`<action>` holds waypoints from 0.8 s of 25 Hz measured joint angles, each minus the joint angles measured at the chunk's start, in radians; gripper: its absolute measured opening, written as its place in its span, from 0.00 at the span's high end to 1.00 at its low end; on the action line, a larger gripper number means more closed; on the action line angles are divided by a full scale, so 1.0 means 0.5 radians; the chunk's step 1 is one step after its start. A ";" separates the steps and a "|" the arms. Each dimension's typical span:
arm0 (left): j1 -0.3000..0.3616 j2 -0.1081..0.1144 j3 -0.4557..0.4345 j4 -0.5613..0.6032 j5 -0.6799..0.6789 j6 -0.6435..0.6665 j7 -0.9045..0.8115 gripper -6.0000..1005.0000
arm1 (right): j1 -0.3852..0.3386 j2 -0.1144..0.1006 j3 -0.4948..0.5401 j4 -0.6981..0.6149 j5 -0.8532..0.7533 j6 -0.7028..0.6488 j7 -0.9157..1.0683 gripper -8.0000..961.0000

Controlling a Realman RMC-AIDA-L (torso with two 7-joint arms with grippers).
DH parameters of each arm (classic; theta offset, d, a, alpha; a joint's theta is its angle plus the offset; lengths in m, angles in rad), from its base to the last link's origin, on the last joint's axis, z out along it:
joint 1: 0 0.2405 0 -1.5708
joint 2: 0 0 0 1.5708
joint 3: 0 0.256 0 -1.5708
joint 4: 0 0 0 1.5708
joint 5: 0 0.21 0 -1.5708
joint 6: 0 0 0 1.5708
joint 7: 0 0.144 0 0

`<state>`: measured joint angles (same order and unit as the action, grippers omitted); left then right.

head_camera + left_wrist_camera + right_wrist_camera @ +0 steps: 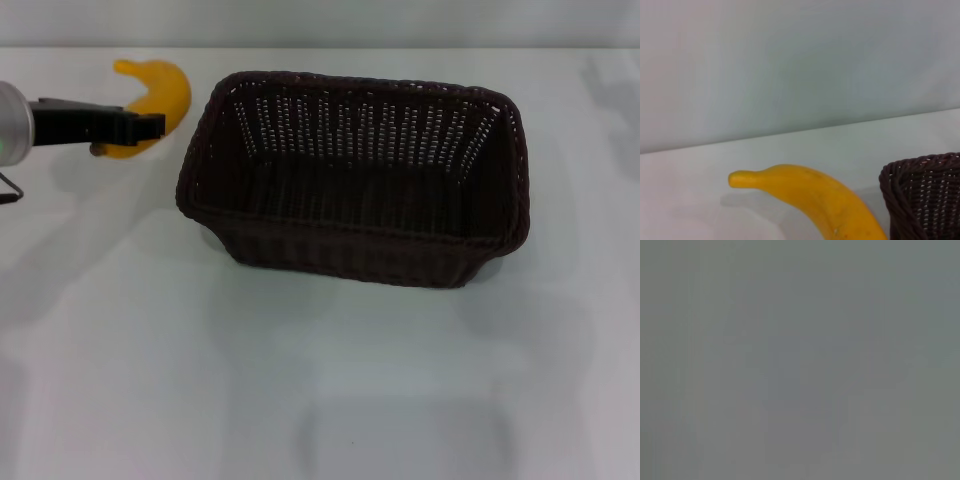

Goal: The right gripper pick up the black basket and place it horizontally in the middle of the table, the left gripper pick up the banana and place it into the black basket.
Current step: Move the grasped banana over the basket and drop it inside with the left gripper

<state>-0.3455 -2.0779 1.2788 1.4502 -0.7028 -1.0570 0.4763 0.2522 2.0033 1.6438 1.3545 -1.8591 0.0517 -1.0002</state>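
Observation:
The black basket (360, 232) stands upright and lengthwise across the middle of the white table (300, 380), with nothing inside it. The banana (163, 92) is held above the table at the far left, just beside the basket's left end. My left gripper (150, 127) reaches in from the left edge and grips the banana's nearer part. The left wrist view shows the banana (815, 197) close up above the table, with a basket corner (925, 195) beside it. The right gripper is out of view, and the right wrist view shows only flat grey.
A pale wall runs behind the table's far edge (400, 45). White tabletop stretches in front of the basket and to its right.

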 joint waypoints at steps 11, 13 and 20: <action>-0.027 0.004 -0.014 0.210 0.015 -0.077 -0.010 0.52 | 0.002 0.000 0.004 0.009 0.000 -0.002 0.000 0.34; -0.048 0.005 -0.008 0.239 0.017 -0.089 -0.010 0.52 | 0.002 0.000 0.004 0.016 0.000 -0.002 0.000 0.34; -0.150 -0.001 0.095 0.275 0.003 -0.140 -0.026 0.52 | -0.001 0.000 0.004 0.020 0.000 -0.002 0.000 0.34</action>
<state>-0.4205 -2.0785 1.3264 1.5879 -0.7013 -1.1268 0.4635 0.2518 2.0033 1.6459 1.3643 -1.8592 0.0506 -1.0001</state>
